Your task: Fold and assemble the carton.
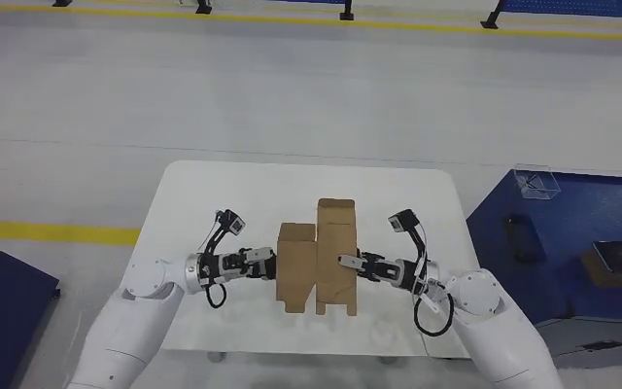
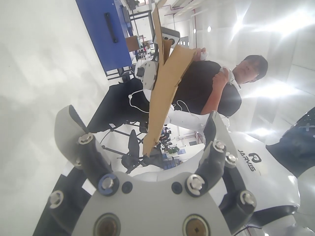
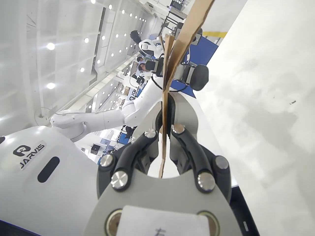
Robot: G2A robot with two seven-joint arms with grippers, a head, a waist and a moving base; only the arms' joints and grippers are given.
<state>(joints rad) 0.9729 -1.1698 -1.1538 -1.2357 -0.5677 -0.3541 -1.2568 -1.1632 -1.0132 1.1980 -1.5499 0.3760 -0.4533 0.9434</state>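
Top view: mounted high above the arms, tilted down and forward, mid range. Table (image 1: 194,194) sits in the lower half of the frame, floor (image 1: 311,88) across the upper half.
Left wrist view: just behind left gripper (image 2: 140,115), sighting along its fingers (image 2: 71,124), very close.
Right wrist view: same mount behind right gripper (image 3: 165,114), facing the opposite way.
Shared by all three: carton (image 1: 318,267), edge-on in both wrist views.
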